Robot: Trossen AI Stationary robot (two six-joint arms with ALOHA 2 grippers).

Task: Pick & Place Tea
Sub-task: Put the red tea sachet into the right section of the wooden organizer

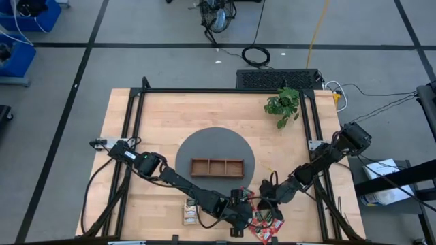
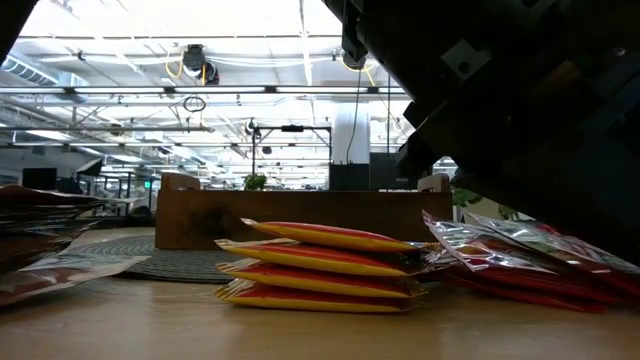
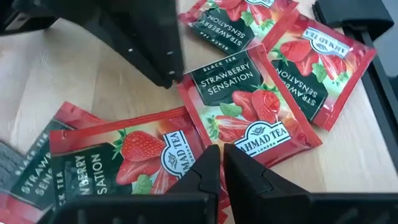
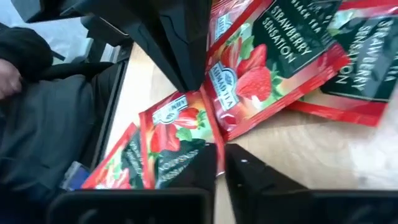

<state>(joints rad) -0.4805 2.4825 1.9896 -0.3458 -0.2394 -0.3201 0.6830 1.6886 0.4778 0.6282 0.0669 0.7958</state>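
Observation:
Several red strawberry tea sachets (image 3: 249, 106) lie flat and overlapping on the wooden table near its front edge (image 1: 262, 224). In the low view some form a small stack (image 2: 320, 265). My left gripper (image 3: 222, 155) is shut with its tips down among them. It faces my right gripper (image 4: 221, 152), which is shut at the corner of one red sachet (image 4: 177, 134). In the high view the two grippers meet over the pile, left gripper (image 1: 240, 216) and right gripper (image 1: 267, 203). The brown tray (image 1: 216, 167) rests on a grey round mat (image 1: 191, 146). My left gripper has its shut fingertips (image 3: 208, 163) at the spot where the edges of two red sachets (image 3: 198, 144) meet, slanting down from above. Whether it pinches an edge or only touches, I cannot tell. My right gripper has its shut fingertips at the corner (image 4: 210, 144) of a red sachet, slanting down from above. The sachet lies flat on the table, partly over another sachet.
A few beige sachets (image 1: 191, 214) lie left of the red pile. A small green plant (image 1: 283, 105) stands at the table's far right. A black frame rail (image 3: 379, 68) runs along the table beside the pile. A person in dark clothes (image 4: 56, 112) is beyond the front edge.

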